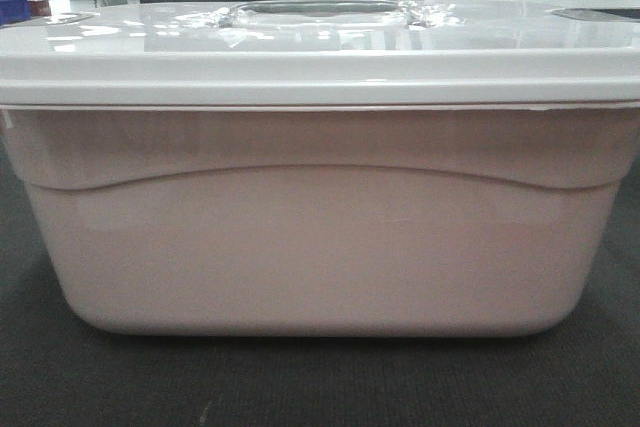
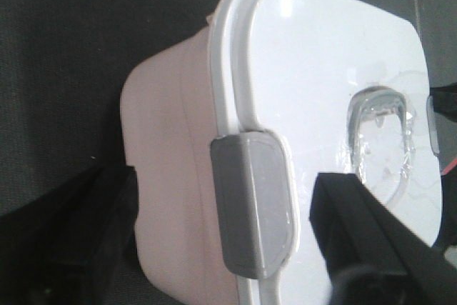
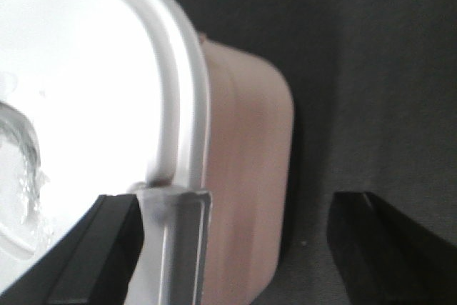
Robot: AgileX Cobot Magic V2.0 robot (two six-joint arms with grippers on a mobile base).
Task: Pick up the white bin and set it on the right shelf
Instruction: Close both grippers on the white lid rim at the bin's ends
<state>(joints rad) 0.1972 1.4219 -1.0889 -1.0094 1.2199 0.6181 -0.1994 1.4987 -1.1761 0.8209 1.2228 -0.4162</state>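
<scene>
The white bin (image 1: 320,247) sits on dark carpet (image 1: 320,387); the left hand (image 2: 214,201) and right hand (image 3: 232,208) each gape wide astride its grey end latches (image 2: 253,205), gripping nothing.

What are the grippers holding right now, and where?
Nothing yet: the left gripper and right gripper stand open, each astride a grey end latch of the white bin.

Matte black, blocky, square-tipped fingers (image 3: 385,241) on left gripper (image 2: 214,191) and right gripper (image 3: 232,205), one either side of the bin (image 3: 250,141) rim.
</scene>
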